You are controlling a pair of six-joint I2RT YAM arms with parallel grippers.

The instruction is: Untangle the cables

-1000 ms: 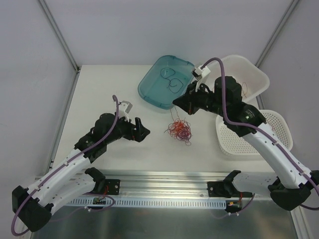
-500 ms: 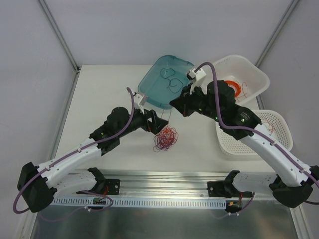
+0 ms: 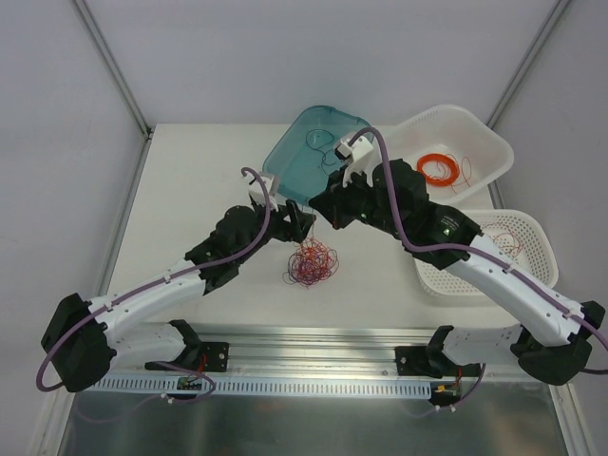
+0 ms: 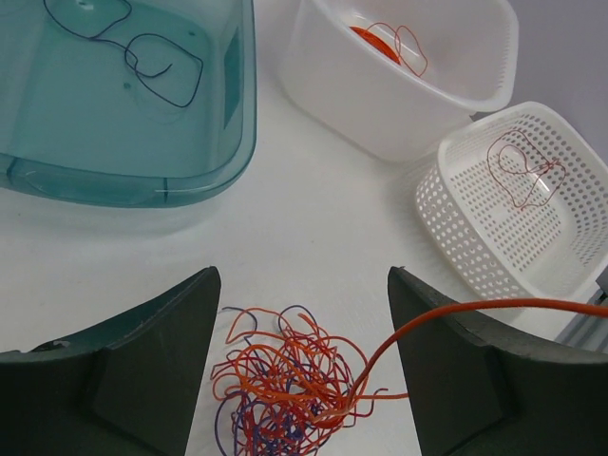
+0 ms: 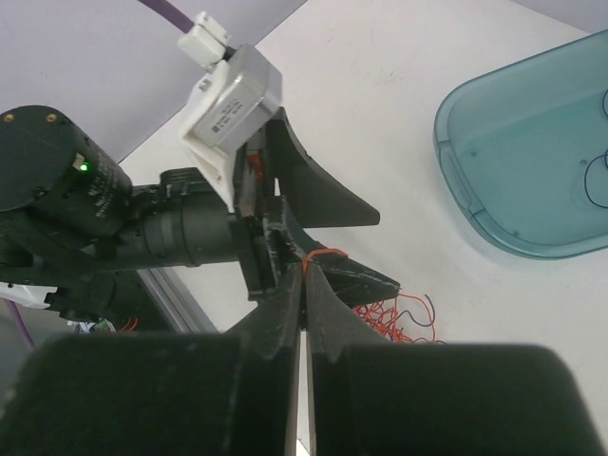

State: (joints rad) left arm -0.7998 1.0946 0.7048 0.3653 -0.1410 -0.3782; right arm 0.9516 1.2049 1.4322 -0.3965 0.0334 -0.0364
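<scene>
The cables (image 3: 311, 263) form a fist-sized wad of thin red, orange and dark blue wires on the white table. In the left wrist view the wad (image 4: 290, 389) lies between the two dark fingers (image 4: 161, 351) of my left gripper (image 4: 304, 275), which is open and well above it. One orange strand (image 4: 446, 318) rises out of the wad and runs right across the right finger. My right gripper (image 5: 304, 271) is shut on that orange strand, just above the left gripper (image 3: 300, 226). In the top view the right gripper (image 3: 320, 205) hangs right beside it.
A teal tray (image 3: 285, 161) behind the grippers holds a dark blue wire (image 4: 142, 57). A white bin (image 3: 484, 133) at the back right holds a flat orange coil (image 3: 438, 169). A white perforated basket (image 3: 532, 237) with a red wire (image 4: 521, 171) sits at the right. A metal rail (image 3: 313, 351) runs along the near edge.
My left arm has swung right and forward until its jaws are near the strand above the wad, and they have narrowed a little. The right gripper moved left with its strand, and the wad shifted left.
</scene>
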